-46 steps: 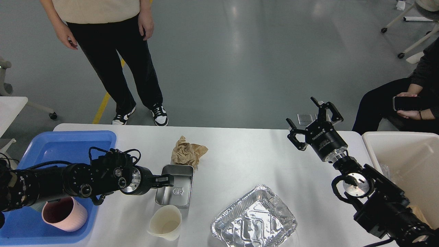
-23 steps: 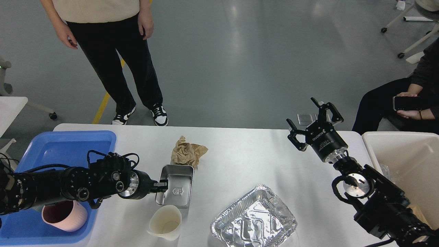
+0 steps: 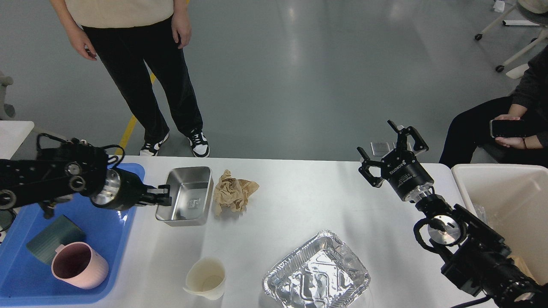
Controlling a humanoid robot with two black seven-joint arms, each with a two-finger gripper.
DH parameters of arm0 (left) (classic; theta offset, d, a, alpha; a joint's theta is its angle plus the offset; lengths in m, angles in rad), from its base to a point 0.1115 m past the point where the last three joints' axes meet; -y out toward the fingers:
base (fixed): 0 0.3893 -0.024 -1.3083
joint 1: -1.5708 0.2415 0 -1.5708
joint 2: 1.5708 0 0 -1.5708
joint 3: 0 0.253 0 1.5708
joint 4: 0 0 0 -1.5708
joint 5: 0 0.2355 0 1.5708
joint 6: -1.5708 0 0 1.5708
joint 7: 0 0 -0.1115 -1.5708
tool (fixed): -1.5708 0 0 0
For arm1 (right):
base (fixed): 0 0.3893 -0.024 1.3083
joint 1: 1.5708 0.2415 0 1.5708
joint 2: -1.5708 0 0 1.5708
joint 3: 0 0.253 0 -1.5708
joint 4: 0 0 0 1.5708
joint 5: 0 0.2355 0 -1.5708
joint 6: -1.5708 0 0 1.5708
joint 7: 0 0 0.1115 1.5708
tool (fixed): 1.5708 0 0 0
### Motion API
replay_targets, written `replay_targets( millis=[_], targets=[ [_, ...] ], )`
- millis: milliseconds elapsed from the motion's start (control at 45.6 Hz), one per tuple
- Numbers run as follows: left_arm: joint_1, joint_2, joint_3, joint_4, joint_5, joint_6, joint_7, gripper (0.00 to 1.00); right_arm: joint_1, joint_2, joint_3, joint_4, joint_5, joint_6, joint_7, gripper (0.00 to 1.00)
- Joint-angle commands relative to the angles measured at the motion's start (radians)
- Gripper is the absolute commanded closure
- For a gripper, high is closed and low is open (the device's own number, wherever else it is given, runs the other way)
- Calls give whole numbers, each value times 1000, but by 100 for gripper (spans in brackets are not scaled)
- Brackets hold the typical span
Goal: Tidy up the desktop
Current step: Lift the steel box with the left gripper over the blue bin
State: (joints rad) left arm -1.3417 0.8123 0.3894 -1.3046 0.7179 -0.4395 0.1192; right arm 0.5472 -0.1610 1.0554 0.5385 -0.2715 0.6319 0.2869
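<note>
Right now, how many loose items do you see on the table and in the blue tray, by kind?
Cups: 3 (pink cup, teal cup, paper cup)
Metal containers: 2 (steel box held by the left gripper, foil tray)
Crumpled paper: 1 (brown paper)
Total: 6

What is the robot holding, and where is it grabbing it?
The left end effector grips the rectangular stainless-steel tray by its left rim, lifted above the desktop. The right end effector is open, holding nothing.

Robotics lab: polished grey concrete floor (image 3: pixel 299 85), yellow floor line (image 3: pixel 130 128), wheeled chairs (image 3: pixel 509 42), onlookers (image 3: pixel 128 51) beside white worktop (image 3: pixel 299 205).
</note>
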Motion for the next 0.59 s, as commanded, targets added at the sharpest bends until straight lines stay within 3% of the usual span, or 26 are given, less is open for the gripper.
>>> replay_targets(
  millis=[0,88,219,460,570],
  targets=[
    [-83,168,-21,-2,5,-134,-13,98,5,0,0,0,0,0,0,0],
    [-112,292,-72,28,26,-240,-16,98,8,3,0,0,0,0,0,0],
    [-103,372,-164,70,100,-341,-26,98,10,11,0,0,0,-1,0,0],
    [-100,370,-202,80,115,-346,-30,98,13,15,0,0,-5,0,0,0],
    [-79,331,-198,220,124,-340,-47,98,13,14,0,0,-14,0,0,0]
  ],
)
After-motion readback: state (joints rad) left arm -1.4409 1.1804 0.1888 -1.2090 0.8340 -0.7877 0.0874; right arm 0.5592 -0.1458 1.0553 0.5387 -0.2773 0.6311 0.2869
